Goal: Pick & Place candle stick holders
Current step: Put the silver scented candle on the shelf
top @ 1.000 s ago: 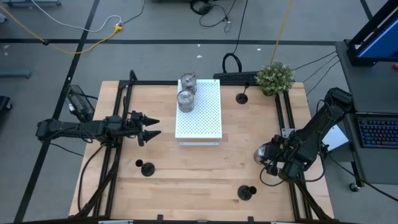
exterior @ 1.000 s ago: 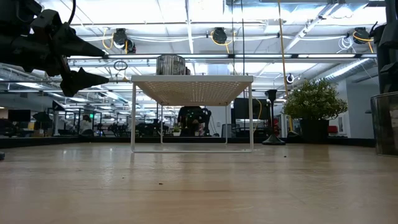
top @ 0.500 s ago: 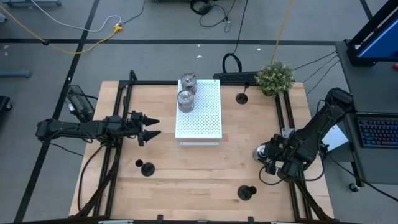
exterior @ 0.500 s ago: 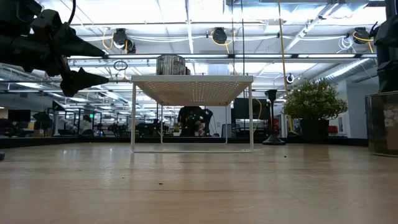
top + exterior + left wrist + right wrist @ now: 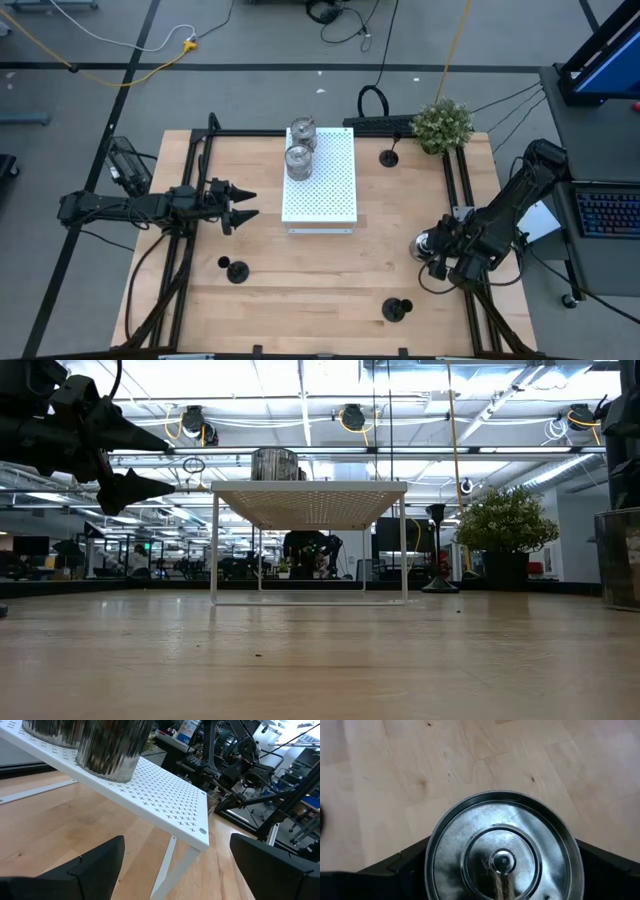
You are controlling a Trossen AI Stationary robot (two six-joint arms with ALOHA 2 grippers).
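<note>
My right gripper (image 5: pixel 430 250) is near the table's right edge, shut on a shiny silver candle stick holder (image 5: pixel 502 850), which also shows at the right edge of the low view (image 5: pixel 620 560). Two more silver holders (image 5: pixel 303 131) (image 5: pixel 298 160) stand on the white perforated board (image 5: pixel 325 190). Three black holders stand on their round bases on the table: at the far right (image 5: pixel 390 157), near left (image 5: pixel 237 270) and near right (image 5: pixel 397 309). My left gripper (image 5: pixel 250 204) is open and empty, held level left of the board, above the table. My right gripper holds the silver holder by its round outer wall (image 5: pixel 432 851), one finger (image 5: pixel 395 867) on each side, coming from above and pointing down. The holder stands upright with its closed top facing the wrist camera. I cannot tell whether its bottom rests on the table.
A green bushy plant (image 5: pixel 442 123) stands at the far right corner. Black rails (image 5: pixel 462 190) run along the table's left and right sides. The board stands on thin white legs (image 5: pixel 214 550) with room beneath it. Bare wood lies between the board and the near edge.
My right gripper has closed on the silver holder and has barely moved. The holder has stayed upright.
</note>
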